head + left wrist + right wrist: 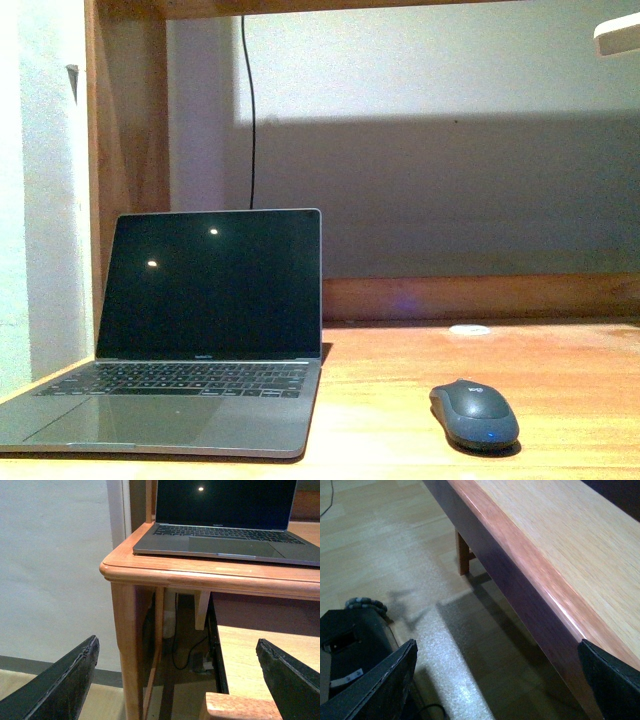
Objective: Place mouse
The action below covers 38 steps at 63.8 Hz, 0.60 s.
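Front view: an open laptop (195,340) occupies the left part of the wooden counter (400,420), dark screen upright, 2 small light reflections on it, its base close to the counter's near edge. A black cable (250,110) hangs down the wall behind the screen. A small white round disc (469,329) lies near the back edge, where a low wooden back rail (480,296) runs along the wall. A wooden upright (125,130) stands at the left side behind the laptop.

Bare wood lies between laptop and mouse, and more to the right of the mouse as far as the frame shows. Nothing sits between the mouse and the near edge.

The mouse (474,413) rests flat on the counter, right of the laptop and near the front edge, well apart from the disc. Dark grey, oval, a small pale logo on the rear hump; the scroll wheel is too small to make out.

Left wrist view: left end effector (177,680) spread wide, holding nothing, below and in front of the counter's left front corner (112,567); the laptop's front edge (225,550) sits just behind that corner.

Right wrist view: right end effector (497,680) spread, empty, in front of the rounded front edge (520,555) of the counter, over the floor (385,545). A black device with a coiled cable (355,630) sits on the floor.
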### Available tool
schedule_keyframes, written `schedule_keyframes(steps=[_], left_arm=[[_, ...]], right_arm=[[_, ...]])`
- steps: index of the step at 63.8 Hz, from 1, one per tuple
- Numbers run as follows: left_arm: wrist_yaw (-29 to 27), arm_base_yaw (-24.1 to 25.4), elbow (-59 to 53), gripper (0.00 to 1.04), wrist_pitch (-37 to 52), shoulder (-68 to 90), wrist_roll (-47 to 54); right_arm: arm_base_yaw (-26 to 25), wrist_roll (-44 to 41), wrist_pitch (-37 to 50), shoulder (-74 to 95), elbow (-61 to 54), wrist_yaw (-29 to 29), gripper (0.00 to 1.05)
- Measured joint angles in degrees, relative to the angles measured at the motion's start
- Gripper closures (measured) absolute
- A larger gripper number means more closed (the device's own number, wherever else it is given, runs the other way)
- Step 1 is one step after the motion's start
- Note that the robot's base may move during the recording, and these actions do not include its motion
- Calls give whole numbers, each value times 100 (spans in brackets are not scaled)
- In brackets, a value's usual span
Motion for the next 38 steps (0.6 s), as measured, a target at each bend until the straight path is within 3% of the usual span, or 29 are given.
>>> schedule_keyframes(steps=[12,23,38], left_arm=[[-2,0,0,8,0,0,0],[0,0,0,8,0,0,0],[-2,0,0,8,0,0,0]], right_arm=[[1344,2092,2063,81,-321,802,7],[1993,3025,3246,616,-424,1394,7],[2752,4054,5300,1974,-291,2815,7]])
